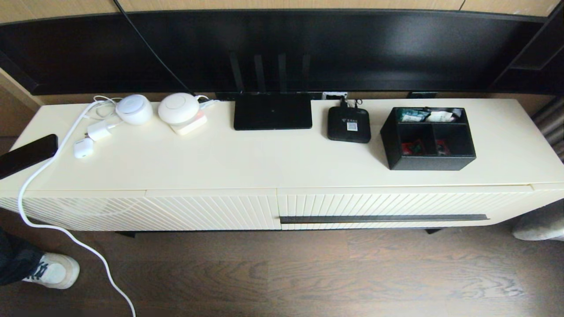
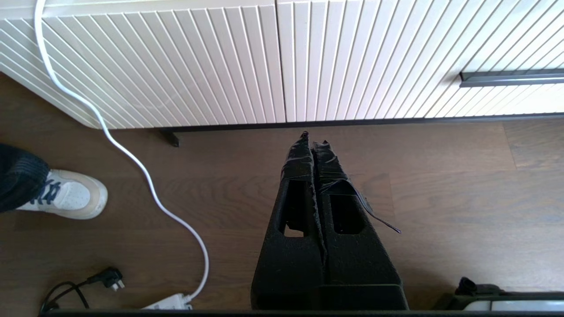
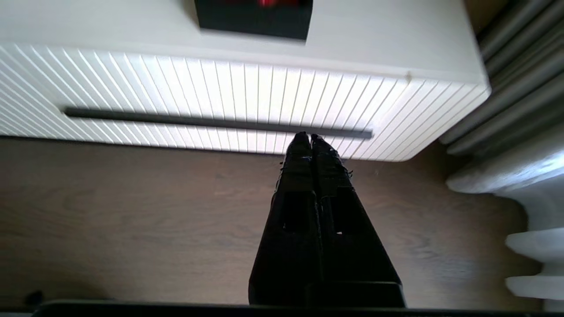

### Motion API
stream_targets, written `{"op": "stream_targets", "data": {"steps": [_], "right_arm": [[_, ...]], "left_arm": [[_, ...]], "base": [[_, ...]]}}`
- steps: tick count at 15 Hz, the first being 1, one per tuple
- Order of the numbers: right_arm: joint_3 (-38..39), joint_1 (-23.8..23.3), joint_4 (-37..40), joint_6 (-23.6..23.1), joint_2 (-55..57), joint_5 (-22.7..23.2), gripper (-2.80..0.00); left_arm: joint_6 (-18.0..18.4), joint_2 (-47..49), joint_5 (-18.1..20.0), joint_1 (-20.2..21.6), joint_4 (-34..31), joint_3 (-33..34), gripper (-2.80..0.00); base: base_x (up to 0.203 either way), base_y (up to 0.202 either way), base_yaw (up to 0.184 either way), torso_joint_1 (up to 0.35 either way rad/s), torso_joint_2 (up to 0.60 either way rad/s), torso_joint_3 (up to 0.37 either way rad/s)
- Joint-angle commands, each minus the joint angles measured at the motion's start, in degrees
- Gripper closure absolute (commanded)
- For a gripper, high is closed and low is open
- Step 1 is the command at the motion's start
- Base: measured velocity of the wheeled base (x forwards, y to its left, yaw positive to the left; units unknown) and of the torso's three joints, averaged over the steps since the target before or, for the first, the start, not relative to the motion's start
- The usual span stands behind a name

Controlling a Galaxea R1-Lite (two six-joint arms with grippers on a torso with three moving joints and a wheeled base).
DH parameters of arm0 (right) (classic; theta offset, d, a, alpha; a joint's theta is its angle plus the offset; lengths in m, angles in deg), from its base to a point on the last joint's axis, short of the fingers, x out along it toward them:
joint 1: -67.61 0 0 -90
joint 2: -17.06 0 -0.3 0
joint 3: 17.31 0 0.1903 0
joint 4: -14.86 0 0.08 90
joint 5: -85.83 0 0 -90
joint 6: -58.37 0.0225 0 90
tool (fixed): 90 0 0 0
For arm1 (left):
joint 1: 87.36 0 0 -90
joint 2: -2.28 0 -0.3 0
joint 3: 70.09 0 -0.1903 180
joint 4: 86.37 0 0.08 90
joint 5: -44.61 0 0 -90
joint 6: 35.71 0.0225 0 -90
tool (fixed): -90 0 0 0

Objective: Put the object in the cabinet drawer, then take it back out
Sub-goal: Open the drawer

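The black organizer box [image 1: 427, 137] stands on the cabinet top at the right, with small colourful packets in its three compartments; its front edge [image 3: 253, 20] shows in the right wrist view. Below it the cream cabinet drawer [image 1: 396, 204] is closed, its dark bar handle [image 1: 383, 218] running along the ribbed front. Neither arm shows in the head view. My right gripper [image 3: 309, 137] is shut and empty, low over the floor, in front of the handle [image 3: 216, 122] and apart from it. My left gripper [image 2: 313, 140] is shut and empty over the floor before the cabinet's middle.
On the top stand a flat router [image 1: 272, 111], a small black box with a label [image 1: 348, 124], white round devices [image 1: 178, 108] and chargers, and a phone [image 1: 26, 155]. A white cable [image 1: 66, 229] trails to the floor. A person's shoe [image 1: 53, 269] is at the left; a curtain [image 3: 520, 145] at the right.
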State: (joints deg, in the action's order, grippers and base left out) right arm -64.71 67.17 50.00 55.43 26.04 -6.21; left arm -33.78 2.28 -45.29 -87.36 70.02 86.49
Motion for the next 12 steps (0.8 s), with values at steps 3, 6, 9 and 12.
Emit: {"op": "stream_targets", "data": {"steps": [3,6,9,12], "right_arm": [[-15.21,0.46,4.56,-6.02,18.23,2.08,0.0],[-23.34,0.7,5.26,-20.22,30.69,4.54,0.0],[-27.49,2.0,5.2,-38.86,41.95,5.29,0.0],[-27.08,7.32,4.89,-48.69,51.76,5.0,0.0]], "left_arm": [[0.01,0.09,-0.01,0.0,-0.02,0.05,0.0],[0.01,0.09,-0.01,0.0,0.06,0.04,0.0],[0.01,0.09,-0.01,0.0,-0.01,0.04,0.0],[0.01,0.09,-0.01,0.0,-0.02,0.01,0.0]], "base": [[0.0,0.0,0.0,0.0,0.0,0.0],[0.0,0.0,0.0,0.0,0.0,0.0],[0.0,0.0,0.0,0.0,0.0,0.0],[0.0,0.0,0.0,0.0,0.0,0.0]]}}
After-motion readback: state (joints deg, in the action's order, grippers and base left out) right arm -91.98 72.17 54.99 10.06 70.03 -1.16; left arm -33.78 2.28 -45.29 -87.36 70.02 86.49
